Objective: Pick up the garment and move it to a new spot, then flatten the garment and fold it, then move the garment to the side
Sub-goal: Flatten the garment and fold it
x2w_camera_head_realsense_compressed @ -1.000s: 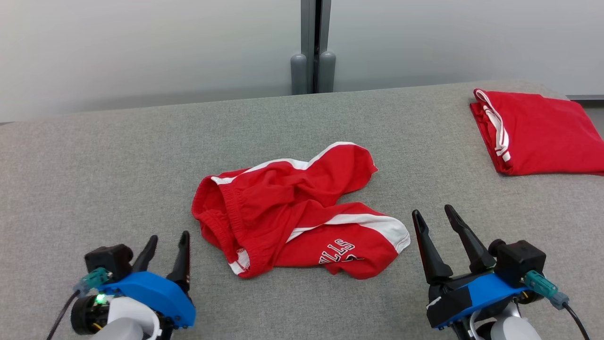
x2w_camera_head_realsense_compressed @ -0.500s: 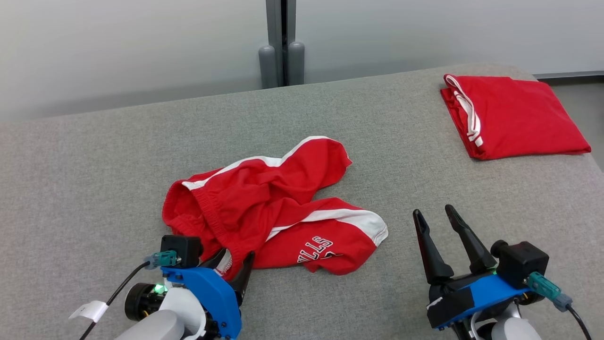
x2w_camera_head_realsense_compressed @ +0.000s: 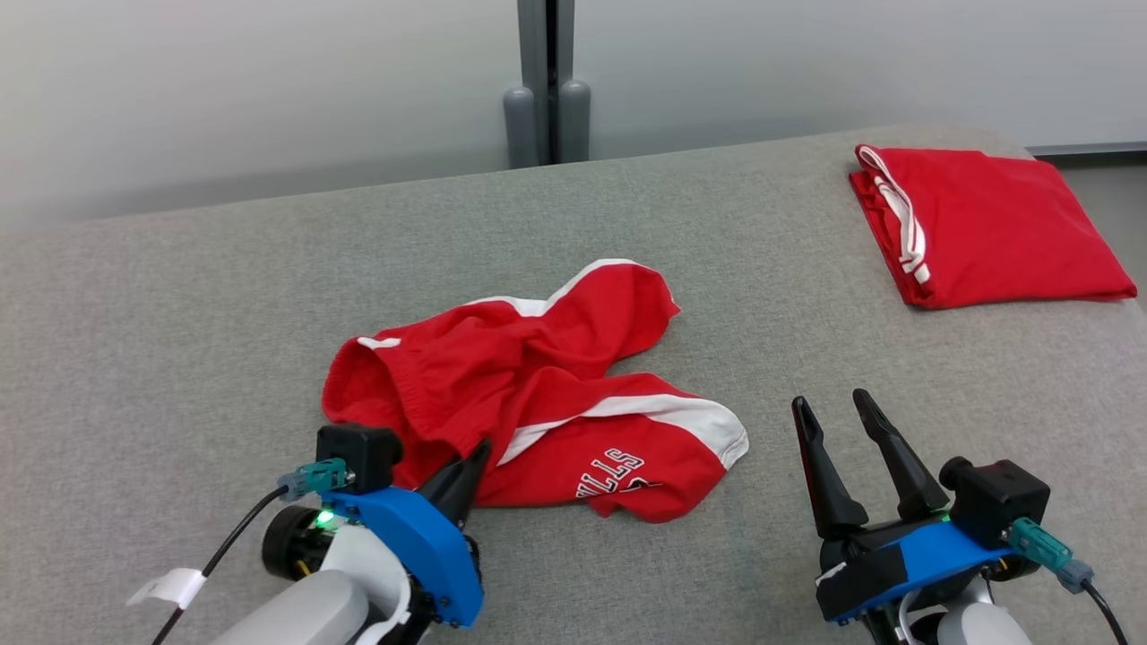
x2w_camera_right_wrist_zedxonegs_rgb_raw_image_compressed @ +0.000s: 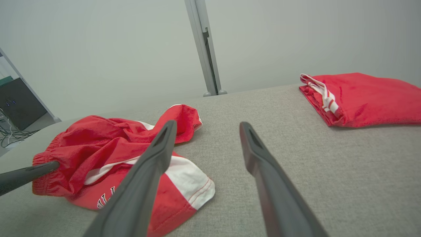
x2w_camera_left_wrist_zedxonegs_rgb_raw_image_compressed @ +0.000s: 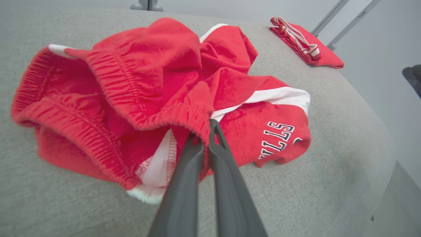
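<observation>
Pinching ribbed waistband of crumpled red shorts w/ left gripper; right gripper splayed over grey woven surface.

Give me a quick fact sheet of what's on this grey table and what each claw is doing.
Surface: grey fabric-covered table
Middle: crumpled red shorts, white trim, lettering
Far right corner: folded red garment
Left claw: shut on the shorts' elastic waistband
Right claw: open, apart from the shorts, holding nothing

Left pincer, at 7 o'clock, is shown clamped shut; right pincer, at 5 o'clock, is held spread wide.
</observation>
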Available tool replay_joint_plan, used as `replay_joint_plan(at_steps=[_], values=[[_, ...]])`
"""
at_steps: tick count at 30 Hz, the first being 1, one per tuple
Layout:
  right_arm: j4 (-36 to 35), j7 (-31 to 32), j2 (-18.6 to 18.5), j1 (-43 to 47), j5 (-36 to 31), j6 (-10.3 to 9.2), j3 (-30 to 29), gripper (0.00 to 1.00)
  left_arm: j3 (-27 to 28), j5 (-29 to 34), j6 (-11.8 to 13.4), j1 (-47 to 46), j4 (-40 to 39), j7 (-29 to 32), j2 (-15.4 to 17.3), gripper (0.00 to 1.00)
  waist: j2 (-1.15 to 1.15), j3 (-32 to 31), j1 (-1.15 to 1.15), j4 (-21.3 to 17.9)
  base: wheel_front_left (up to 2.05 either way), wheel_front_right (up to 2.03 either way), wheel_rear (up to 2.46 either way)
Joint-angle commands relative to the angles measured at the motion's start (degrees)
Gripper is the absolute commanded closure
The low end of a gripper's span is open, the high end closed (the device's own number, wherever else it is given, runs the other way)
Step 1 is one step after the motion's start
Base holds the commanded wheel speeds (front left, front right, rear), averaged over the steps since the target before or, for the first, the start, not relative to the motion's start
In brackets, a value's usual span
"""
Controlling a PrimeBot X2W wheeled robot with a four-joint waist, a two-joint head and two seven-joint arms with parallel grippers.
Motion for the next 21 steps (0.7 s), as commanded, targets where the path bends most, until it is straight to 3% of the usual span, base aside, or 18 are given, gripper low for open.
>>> replay_joint_plan(at_steps=[1,8,12,15,21], values=[[0.01,-0.35,-0.16,0.56,-0.03,0.03,-0.20,0.00,0.51,0.01,-0.46,-0.14,-1.59,-1.22,-0.42,1.00,-0.01,-0.21,-0.01,0.41,0.00,0.00,0.00],[-0.25,-0.06,-0.16,1.01,-0.40,0.03,-0.87,0.00,4.11,-4.17,-1.31,2.84,-13.08,-5.09,-1.29,1.00,-0.01,-1.04,-0.01,2.05,0.00,0.00,0.00],[-0.65,0.22,-0.16,1.10,-0.15,0.03,-0.47,0.00,7.93,-6.74,1.52,5.09,-18.77,-6.55,1.58,1.00,-0.01,-1.08,-0.01,2.61,0.00,0.00,0.00],[-0.67,0.25,-0.16,0.91,0.05,0.03,-0.07,0.00,10.31,-8.04,4.36,6.10,-17.75,-5.88,4.65,1.00,-0.01,-0.83,-0.01,2.65,0.00,0.00,0.00],[-0.32,0.22,-0.17,-0.39,0.37,0.03,1.16,0.00,11.08,-6.74,6.42,4.38,-6.48,-4.50,8.59,1.00,-0.01,-0.11,-0.01,1.49,0.00,0.00,0.00]])
